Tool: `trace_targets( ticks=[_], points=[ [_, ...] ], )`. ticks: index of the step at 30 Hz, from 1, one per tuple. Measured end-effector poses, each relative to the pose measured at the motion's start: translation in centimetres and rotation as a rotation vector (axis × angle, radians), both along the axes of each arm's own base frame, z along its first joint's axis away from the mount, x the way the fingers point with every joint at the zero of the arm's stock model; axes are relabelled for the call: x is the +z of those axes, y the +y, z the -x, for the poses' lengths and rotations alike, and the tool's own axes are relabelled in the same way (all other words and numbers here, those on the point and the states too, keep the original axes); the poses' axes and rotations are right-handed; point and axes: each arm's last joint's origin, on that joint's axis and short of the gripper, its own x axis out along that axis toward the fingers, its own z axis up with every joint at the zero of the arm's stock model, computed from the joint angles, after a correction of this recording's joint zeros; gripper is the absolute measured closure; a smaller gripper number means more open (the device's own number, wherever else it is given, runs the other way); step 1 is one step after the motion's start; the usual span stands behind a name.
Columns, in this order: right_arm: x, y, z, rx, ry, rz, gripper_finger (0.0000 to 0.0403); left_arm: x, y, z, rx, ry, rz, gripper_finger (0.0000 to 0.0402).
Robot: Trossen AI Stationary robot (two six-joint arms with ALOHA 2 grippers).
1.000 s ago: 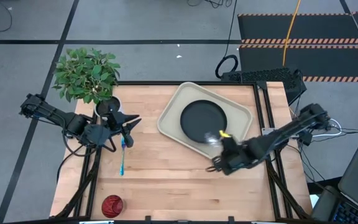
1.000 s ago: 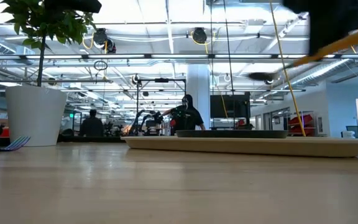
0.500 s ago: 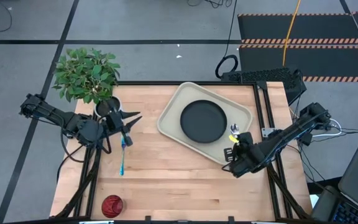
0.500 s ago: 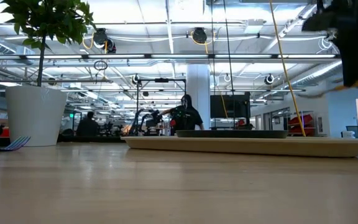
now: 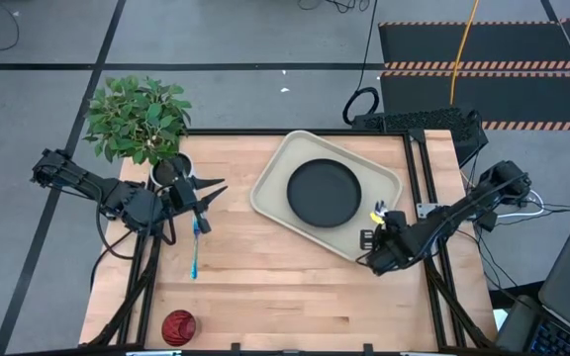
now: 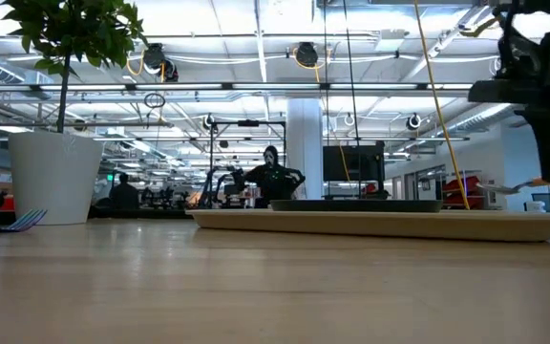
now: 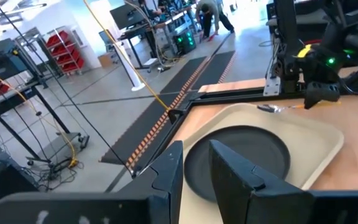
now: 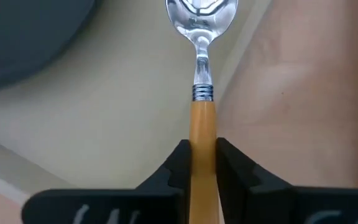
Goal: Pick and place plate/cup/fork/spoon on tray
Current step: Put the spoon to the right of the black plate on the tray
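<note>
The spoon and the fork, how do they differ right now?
The spoon has an orange handle; the fork has a light blue one. The spoon is clamped in the right gripper over the tray edge; the fork lies loose on the table, below the left gripper. Both are slim utensils.

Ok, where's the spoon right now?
In the right hand, held by its orange handle; the spoon hangs over the tray at its right edge, beside the plate.

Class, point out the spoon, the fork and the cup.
spoon [image 8: 202, 118], right wrist view, orange handle.
fork [image 5: 195, 252], high view, middle of blue handle.
cup [image 5: 178, 325], high view, centre of its red top.
</note>
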Motion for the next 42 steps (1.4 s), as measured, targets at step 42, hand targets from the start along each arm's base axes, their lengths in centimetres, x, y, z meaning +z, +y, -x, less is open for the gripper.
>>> trace_targets(
  ticks=[42],
  points=[
    [-5.7, -6.7, -5.9, -0.410, -0.150, 0.012, 0.0373, 0.1, -1.2, 4.4, -0.187, 0.030, 0.057, 0.0321]
  ],
)
